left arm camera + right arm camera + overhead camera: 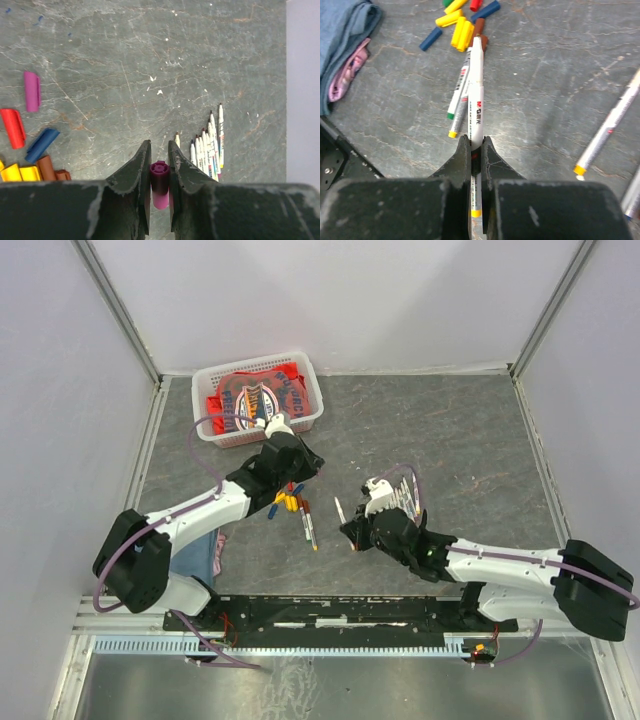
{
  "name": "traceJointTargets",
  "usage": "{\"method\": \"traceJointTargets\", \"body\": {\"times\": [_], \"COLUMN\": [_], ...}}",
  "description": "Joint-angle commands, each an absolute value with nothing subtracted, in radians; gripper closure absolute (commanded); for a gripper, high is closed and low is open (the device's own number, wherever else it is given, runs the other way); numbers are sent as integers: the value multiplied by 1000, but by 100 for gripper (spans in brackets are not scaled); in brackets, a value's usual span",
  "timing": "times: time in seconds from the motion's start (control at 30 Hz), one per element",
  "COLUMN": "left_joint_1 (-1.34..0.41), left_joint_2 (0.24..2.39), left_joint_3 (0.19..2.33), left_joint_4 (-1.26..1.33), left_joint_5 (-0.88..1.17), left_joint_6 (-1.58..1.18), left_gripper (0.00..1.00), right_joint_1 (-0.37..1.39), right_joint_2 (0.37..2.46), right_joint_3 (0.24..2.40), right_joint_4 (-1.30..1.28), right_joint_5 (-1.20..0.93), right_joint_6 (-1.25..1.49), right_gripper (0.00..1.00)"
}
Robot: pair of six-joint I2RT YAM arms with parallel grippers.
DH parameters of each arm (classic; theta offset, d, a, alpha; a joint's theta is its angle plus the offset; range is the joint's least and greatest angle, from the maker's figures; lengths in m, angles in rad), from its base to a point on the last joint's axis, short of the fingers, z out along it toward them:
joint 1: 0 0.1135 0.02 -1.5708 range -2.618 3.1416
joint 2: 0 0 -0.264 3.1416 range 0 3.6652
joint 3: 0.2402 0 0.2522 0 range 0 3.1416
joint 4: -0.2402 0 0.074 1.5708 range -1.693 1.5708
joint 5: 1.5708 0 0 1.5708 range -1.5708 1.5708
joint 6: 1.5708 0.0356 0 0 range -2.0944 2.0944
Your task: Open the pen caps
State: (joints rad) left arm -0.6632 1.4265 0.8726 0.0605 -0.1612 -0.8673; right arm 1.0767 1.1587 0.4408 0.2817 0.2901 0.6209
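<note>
My left gripper (159, 167) is shut on a purple pen cap (159, 172), held upright between the fingers above the table. Loose pen caps lie to its left: purple (32, 91), red (13, 128), blue (42, 145) and yellow (20, 173). My right gripper (477, 145) is shut on a white pen barrel (476, 85) that points toward yellow caps (461, 32), a blue cap (430, 38) and a brown cap (479, 26). In the top view the left gripper (300, 472) hangs just above the cap pile (290, 500), with the right gripper (352, 532) a little to the right.
A row of uncapped white pens (207, 147) lies on the right. Two more pens (460, 95) lie beside the held one, another (610, 125) farther right. A white basket (316, 400) holding a red cloth stands at the back. Blue cloth (345, 35) lies near the left arm.
</note>
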Motion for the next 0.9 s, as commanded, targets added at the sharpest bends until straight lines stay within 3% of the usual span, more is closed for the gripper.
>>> {"method": "traceJointTargets", "body": {"times": [0.0,0.2,0.87], "left_joint_1": [-664,-666,-680], "left_joint_2": [1397,1418,1520], "left_joint_3": [965,950,868], "left_joint_4": [-102,-295,-318], "left_joint_5": [-275,-435,-547], "left_joint_6": [-765,-668,-632], "left_gripper": [97,97,97], "right_joint_1": [1057,1002,868], "right_joint_2": [1121,1121,1317], "right_joint_3": [513,549,598], "right_joint_4": [114,-25,-66], "right_joint_5": [406,506,532], "right_joint_6": [609,651,658], "right_gripper": [99,99,94]}}
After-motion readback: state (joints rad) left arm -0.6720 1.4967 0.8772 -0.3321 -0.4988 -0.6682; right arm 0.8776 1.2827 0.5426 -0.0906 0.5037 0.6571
